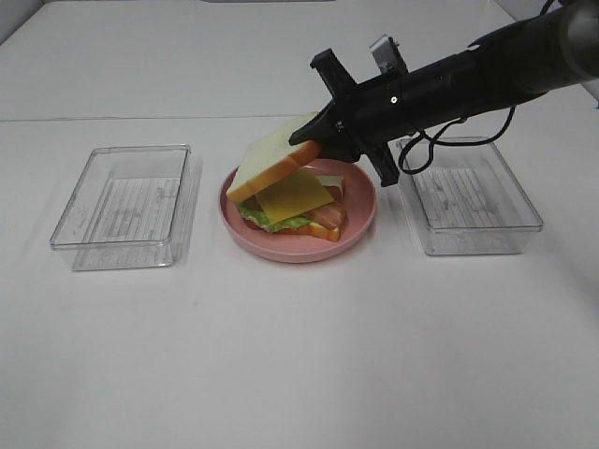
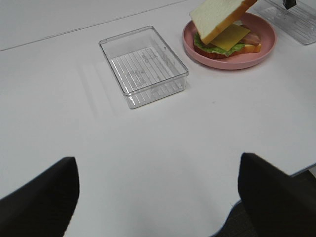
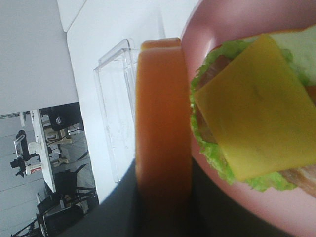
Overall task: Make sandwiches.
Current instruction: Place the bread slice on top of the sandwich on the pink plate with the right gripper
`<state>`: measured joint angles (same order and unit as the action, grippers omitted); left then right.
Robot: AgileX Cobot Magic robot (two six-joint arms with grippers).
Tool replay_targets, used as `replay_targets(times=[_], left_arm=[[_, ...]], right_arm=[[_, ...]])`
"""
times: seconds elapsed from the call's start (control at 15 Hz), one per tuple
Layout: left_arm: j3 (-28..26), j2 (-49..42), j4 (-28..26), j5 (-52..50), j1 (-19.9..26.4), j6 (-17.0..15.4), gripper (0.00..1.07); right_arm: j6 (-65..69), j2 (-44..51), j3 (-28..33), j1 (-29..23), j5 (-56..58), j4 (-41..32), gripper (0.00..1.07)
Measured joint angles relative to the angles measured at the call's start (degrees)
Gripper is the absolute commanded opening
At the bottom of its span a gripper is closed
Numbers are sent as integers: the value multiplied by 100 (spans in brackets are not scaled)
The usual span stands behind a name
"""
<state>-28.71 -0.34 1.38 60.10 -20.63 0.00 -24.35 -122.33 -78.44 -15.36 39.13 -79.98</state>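
Note:
On the pink plate (image 1: 363,208) lies a partly stacked sandwich: a bread slice at the bottom, green lettuce (image 1: 267,222), bacon (image 1: 328,217) and a yellow cheese square (image 1: 295,195) on top. My right gripper (image 1: 316,133) is shut on a second white bread slice (image 1: 274,161) and holds it tilted just above the cheese. The right wrist view shows that slice's orange crust (image 3: 160,113) edge-on beside the cheese (image 3: 256,108) and lettuce (image 3: 207,148). My left gripper (image 2: 158,207) is open over bare table, well away from the plate (image 2: 266,47) and the held slice (image 2: 217,17).
A clear plastic tray (image 1: 126,206) stands left of the plate, and another one (image 1: 473,196) right of it under the right arm. The left wrist view shows the left tray (image 2: 143,66) ahead of the gripper.

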Motion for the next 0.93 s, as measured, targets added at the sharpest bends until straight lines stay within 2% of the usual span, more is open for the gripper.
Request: replay_targets(times=[0.47, 0.67, 0.8, 0.93], left_arm=[[0, 0, 0, 0, 0, 0, 83], [0, 0, 0, 0, 0, 0, 83], [0, 0, 0, 0, 0, 0, 83], [0, 0, 0, 0, 0, 0, 83]], right_arm=[[52, -286, 0, 0, -74, -11, 1], [206, -286, 0, 0, -74, 97, 30], [292, -286, 0, 0, 0, 401, 69], [292, -286, 0, 0, 57, 521, 70]])
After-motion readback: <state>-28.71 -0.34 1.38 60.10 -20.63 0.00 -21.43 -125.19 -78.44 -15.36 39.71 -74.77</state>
